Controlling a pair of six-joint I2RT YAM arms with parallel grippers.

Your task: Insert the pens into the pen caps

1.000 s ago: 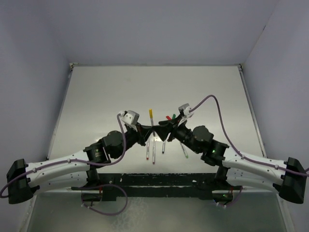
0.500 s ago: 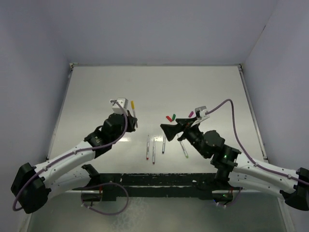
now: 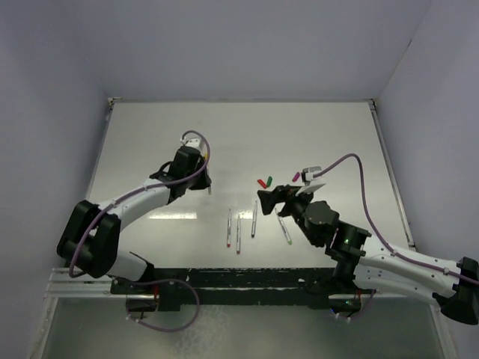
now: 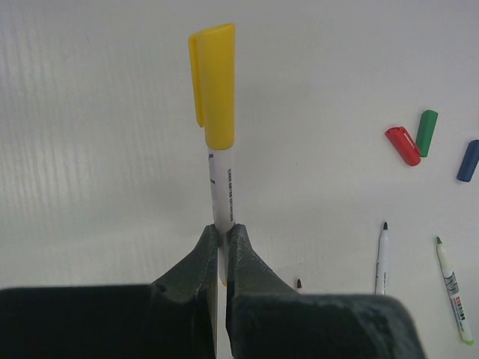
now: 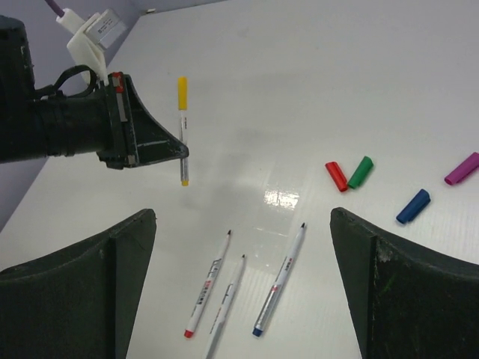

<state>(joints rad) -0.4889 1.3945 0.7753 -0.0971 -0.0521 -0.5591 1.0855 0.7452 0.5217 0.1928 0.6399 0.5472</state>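
Pen with yellow cap sticks out straight from left gripper, fingers pinching its lower barrel. Right gripper fingers spread wide, holding nothing, over loose pens on table; loose caps nearby.

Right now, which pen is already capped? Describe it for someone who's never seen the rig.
Start at the white table and find the left gripper over its left half. The pen pinched in it is the one. It alone wears a cap, yellow; the other pens lie bare on the table beside loose caps.
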